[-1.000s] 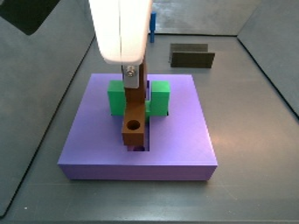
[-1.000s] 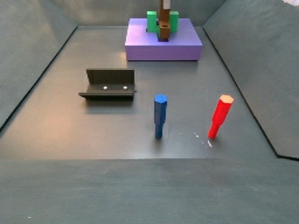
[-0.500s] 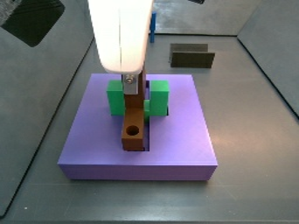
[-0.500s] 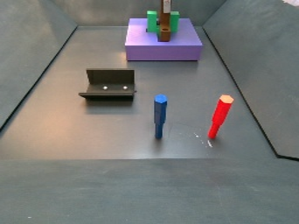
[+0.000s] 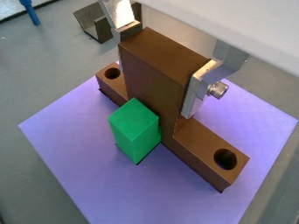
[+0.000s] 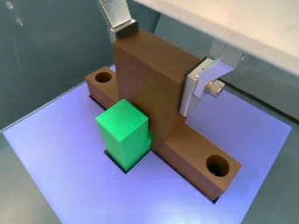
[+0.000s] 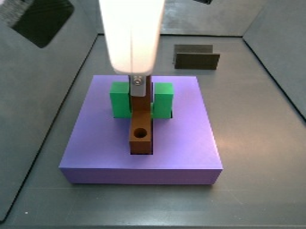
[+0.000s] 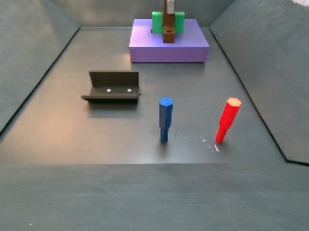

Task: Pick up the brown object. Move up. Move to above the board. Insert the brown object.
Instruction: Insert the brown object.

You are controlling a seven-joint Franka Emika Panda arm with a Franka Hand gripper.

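Note:
The brown object point(image 5: 158, 83) is a tall reddish-brown block on a narrow bar with a round hole near each end. Its bar lies lengthwise along the middle of the purple board point(image 5: 82, 166), tight against the green block point(image 5: 135, 129). My gripper point(image 5: 162, 52) stands over it, its silver fingers point(image 5: 201, 87) pressed against opposite sides of the tall block, shut on it. Both wrist views show this grip point(image 6: 158, 52). In one side view the gripper point(image 7: 140, 87) point(image 8: 171, 11) comes straight down onto the brown object point(image 7: 141, 125) point(image 8: 171, 34) at the board point(image 7: 180, 134) point(image 8: 169, 52).
The dark fixture point(image 8: 112, 87) point(image 7: 196, 57) stands on the grey floor away from the board. A blue post point(image 8: 165, 120) and a red post point(image 8: 227, 121) stand upright farther along the floor. Grey walls enclose the floor.
My gripper has come down with the brown object. Its bar now sits lower and straighter along the board's middle than a second ago.

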